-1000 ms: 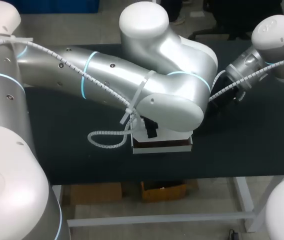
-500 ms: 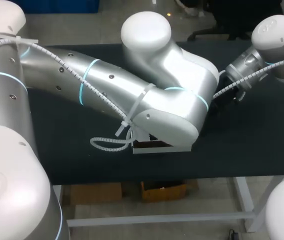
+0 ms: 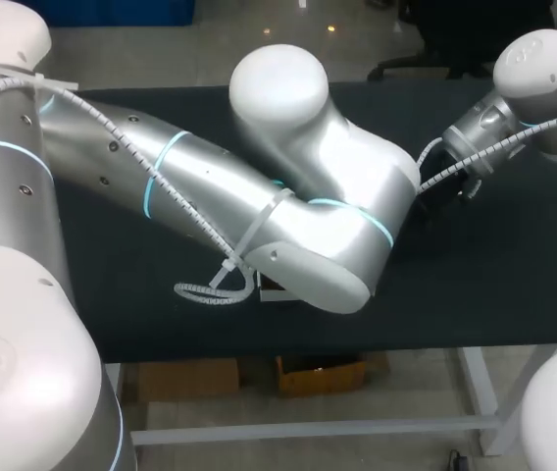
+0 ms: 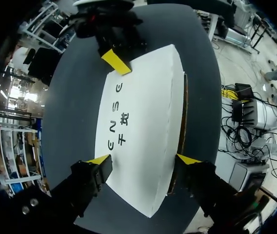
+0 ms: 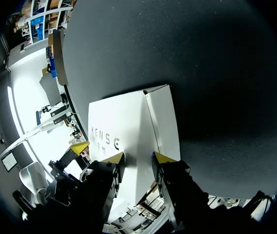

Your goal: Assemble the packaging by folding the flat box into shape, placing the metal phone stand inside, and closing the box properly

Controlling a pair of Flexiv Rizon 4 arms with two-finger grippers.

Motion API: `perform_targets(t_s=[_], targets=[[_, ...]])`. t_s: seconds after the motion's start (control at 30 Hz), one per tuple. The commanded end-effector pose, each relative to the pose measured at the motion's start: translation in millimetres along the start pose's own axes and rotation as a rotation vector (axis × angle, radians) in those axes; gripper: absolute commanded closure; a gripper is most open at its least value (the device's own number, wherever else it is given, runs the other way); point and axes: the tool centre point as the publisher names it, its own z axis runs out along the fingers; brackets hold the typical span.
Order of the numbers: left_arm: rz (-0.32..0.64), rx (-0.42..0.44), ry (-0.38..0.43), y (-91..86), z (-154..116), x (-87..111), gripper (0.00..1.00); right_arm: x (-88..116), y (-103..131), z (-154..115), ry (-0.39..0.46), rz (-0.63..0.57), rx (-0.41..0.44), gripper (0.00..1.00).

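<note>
Head view: L arm [image 3: 259, 206] has tipped fwd & dropped over the last sec. Its wrist now covers nearly all of the box [image 4: 143, 107], whose brown open edge showed a sec ago. R arm [image 3: 514, 108] hasn't budged. Box hasn't shifted on the counter [image 3: 494, 285]; it sits near the front edge. Reads as the closing step: lid looks down, w/ a thin brown gap left along one long side. Phone stand not in sight, prob. inside.

Left wrist view: left pincer [image 4: 143, 159] points down at the lid, spread wide, one yellow tip at each long side by the box's near end. No squeeze evident, so I take it as open & straddling.

At the box's far end sits the right pincer [image 5: 138, 157], against the top face by a corner ridge. Can't tell if it grips or just steadies.
</note>
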Motion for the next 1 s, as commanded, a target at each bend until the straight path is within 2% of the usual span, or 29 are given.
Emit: perform_targets(t_s=[0.03,0.07,0.23,0.47,0.53,0.6,0.8,1.0], targets=[[-0.001,0.001,-0.006,0.4,1.2,-0.4,0.24,0.0,1.9,-0.3,0.002,-0.001,0.007,0.66],[-0.001,0.000,-0.009,0.3,1.3,-0.6,0.27,0.0,1.9,-0.3,0.002,-0.001,0.007,0.66],[-0.002,-0.002,-0.012,-0.4,2.4,-2.3,0.28,0.0,1.9,-0.3,0.002,-0.001,0.007,0.66],[0.004,-0.012,-0.025,-2.5,3.6,-3.2,0.43,0.0,1.9,-0.3,0.002,-0.001,0.007,0.65],[0.006,-0.015,-0.030,-3.3,4.7,-2.8,0.45,0.0,1.9,-0.3,0.002,-0.001,0.007,0.65],[0.007,-0.016,-0.033,-3.7,5.3,-2.6,0.51,0.0,1.9,-0.3,0.002,-0.001,0.007,0.65],[0.016,-0.020,-0.045,-4.6,6.4,-0.7,0.56,0.0,1.9,-0.3,0.002,-0.001,0.007,0.66],[0.026,-0.023,-0.068,-5.0,6.2,2.3,0.55,0.0,1.9,-0.3,0.002,-0.001,0.007,0.66]])
